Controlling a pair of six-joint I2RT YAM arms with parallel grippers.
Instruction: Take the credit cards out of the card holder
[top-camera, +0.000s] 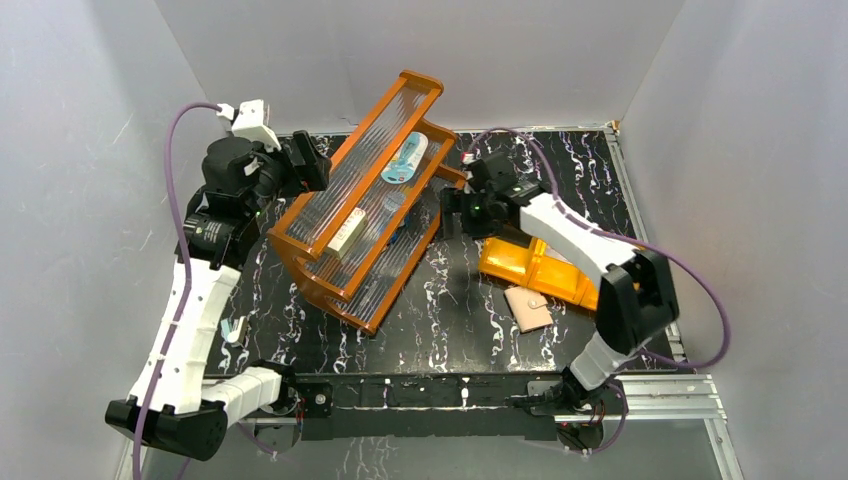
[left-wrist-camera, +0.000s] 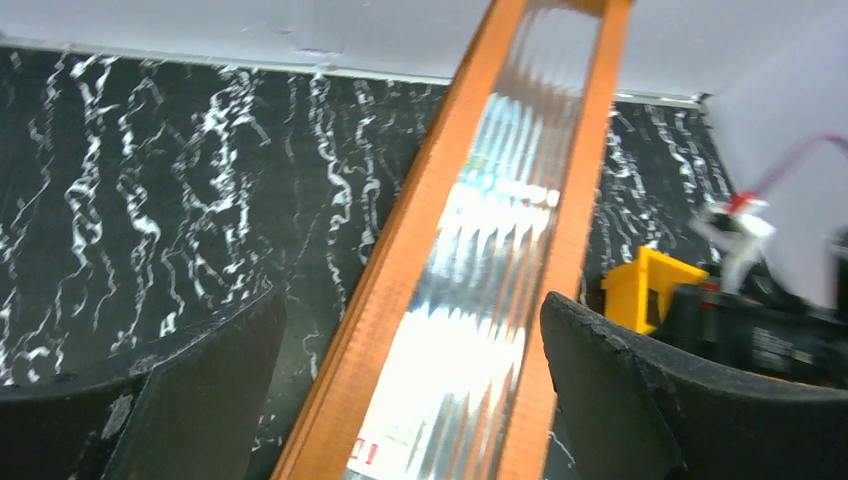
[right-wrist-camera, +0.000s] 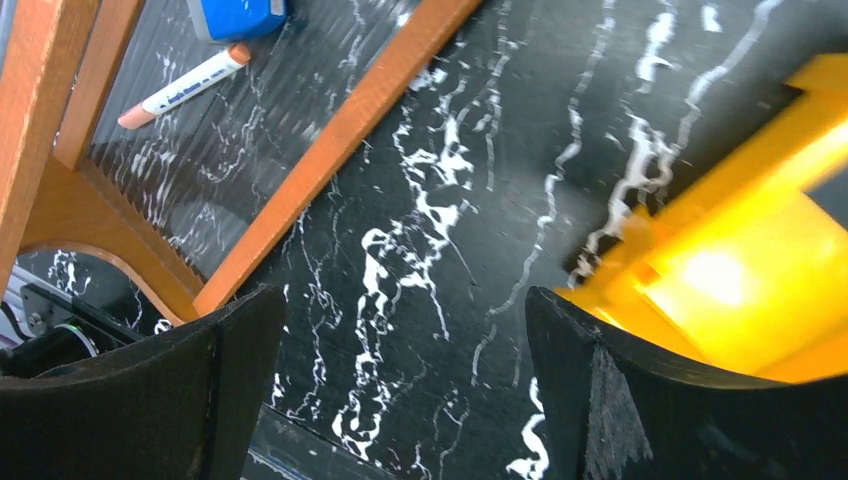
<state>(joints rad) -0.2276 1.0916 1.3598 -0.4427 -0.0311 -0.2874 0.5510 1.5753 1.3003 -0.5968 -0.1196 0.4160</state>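
Card holder (top-camera: 528, 307) lies folded shut on the table (top-camera: 440, 320) at about four o'clock in the overhead view, just beside the yellow-orange tray (top-camera: 540, 272). No cards show outside it, so I judge the whole job remains. My right claw (right-wrist-camera: 400, 300) hangs spread and empty at the holder's eleven o'clock, well apart. My left claw (left-wrist-camera: 410, 300) gapes empty over the orange rack (top-camera: 370, 215).

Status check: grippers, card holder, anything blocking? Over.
Left gripper open, above orange rack. Right gripper open, empty, beside orange tray. Card holder shut, flat, at tray's near edge, untouched. Nothing on top of it.
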